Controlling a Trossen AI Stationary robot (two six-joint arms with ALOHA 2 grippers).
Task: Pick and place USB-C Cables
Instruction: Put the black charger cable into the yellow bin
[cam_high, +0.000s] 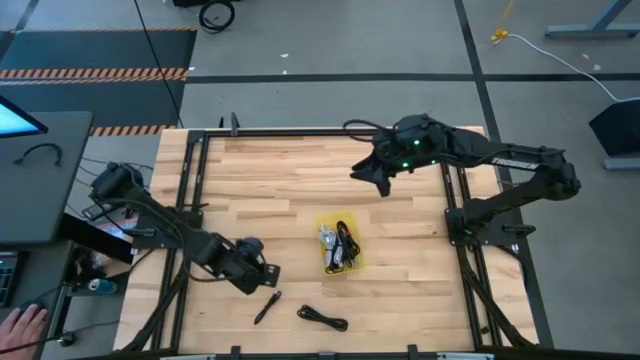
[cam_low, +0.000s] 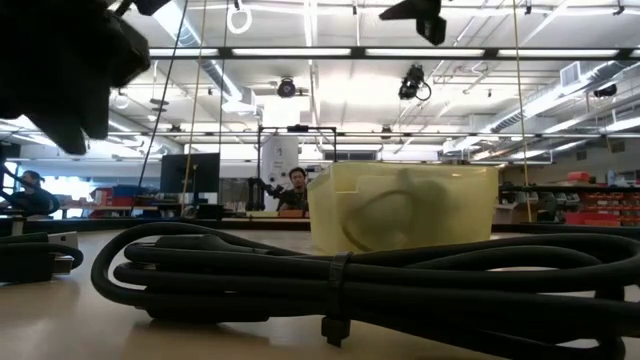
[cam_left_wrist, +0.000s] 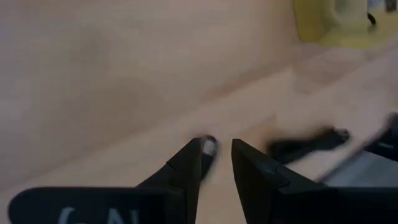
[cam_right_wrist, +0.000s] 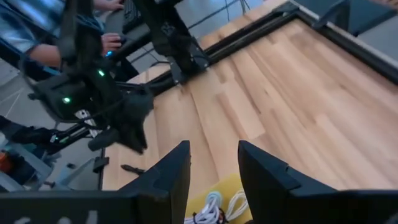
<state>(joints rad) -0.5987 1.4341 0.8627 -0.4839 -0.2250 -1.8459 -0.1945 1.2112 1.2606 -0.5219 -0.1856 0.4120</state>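
Cables wait loose on the table near the yellow tray (cam_high: 356, 262): a thin black one (cam_high: 267, 307) lies slantwise just past the left gripper (cam_high: 268, 273), its fingers slightly apart and empty, while the right gripper (cam_high: 380, 186), also apart, hangs well beyond the tray.

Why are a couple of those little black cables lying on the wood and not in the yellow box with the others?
Two black cables sit loose on the table: a coiled bundle and a thin straight one, both near the front edge. The rest lie in the yellow bin. They look unsorted, not spilled. The left gripper hovers beside the straight one.
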